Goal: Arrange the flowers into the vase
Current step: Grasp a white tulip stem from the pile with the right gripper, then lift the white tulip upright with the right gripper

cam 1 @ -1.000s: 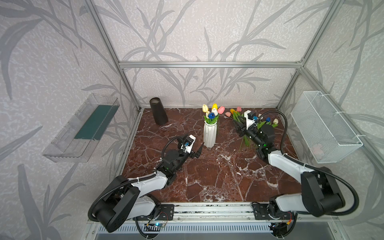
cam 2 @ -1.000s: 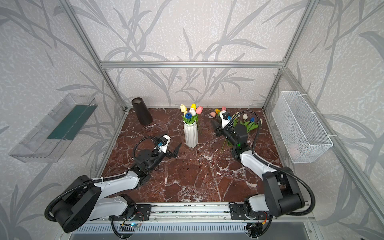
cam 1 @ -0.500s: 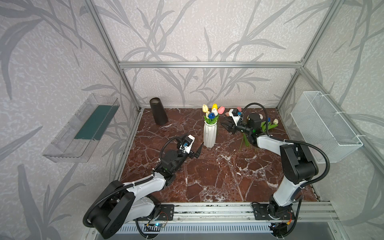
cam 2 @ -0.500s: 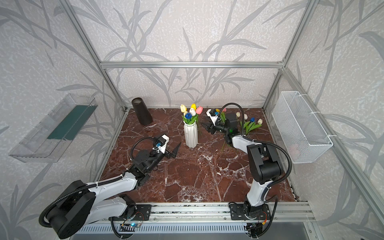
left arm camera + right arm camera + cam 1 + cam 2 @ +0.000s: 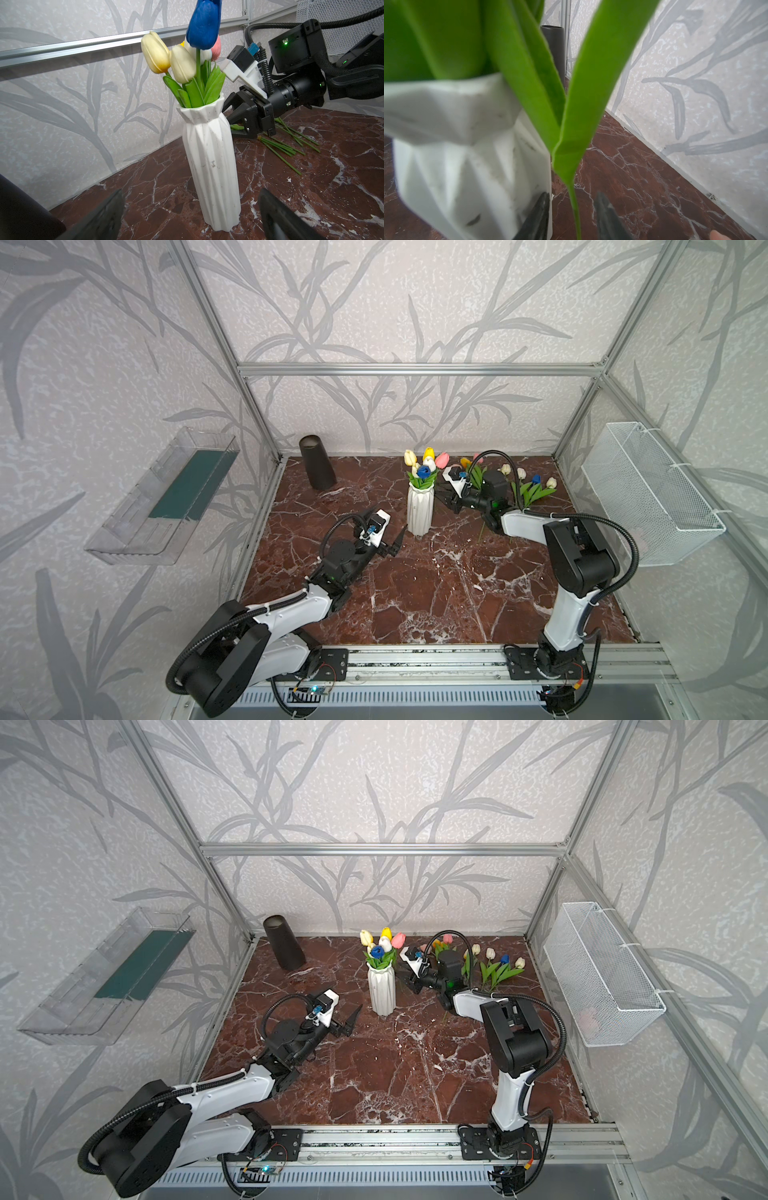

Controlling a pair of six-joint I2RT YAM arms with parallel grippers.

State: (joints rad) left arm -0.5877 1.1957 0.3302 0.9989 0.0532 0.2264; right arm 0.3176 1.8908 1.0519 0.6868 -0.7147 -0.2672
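A white ribbed vase [image 5: 420, 510] [image 5: 382, 990] [image 5: 212, 166] [image 5: 456, 155] stands mid-table. It holds several flowers [image 5: 424, 466] [image 5: 182, 62] with yellow, cream, pink and blue heads. More flowers [image 5: 528, 485] [image 5: 498, 965] lie at the back right, their stems [image 5: 286, 145] on the marble. My right gripper [image 5: 442, 499] [image 5: 409, 984] [image 5: 571, 209] hovers right beside the vase, open. A thin green stem [image 5: 576, 214] runs between its fingers with a gap on each side. My left gripper [image 5: 395, 545] [image 5: 351, 1019] [image 5: 191, 209] stands wide open in front of the vase, empty.
A black tapered vase [image 5: 317, 464] [image 5: 284, 944] [image 5: 553, 41] stands at the back left. A clear tray [image 5: 166, 493] hangs on the left wall and a white wire basket [image 5: 648, 493] on the right wall. Metal frame posts mark the back corners.
My right arm has swung left from the flower pile to the vase's side, and its jaws have narrowed a little. The left arm has barely moved.
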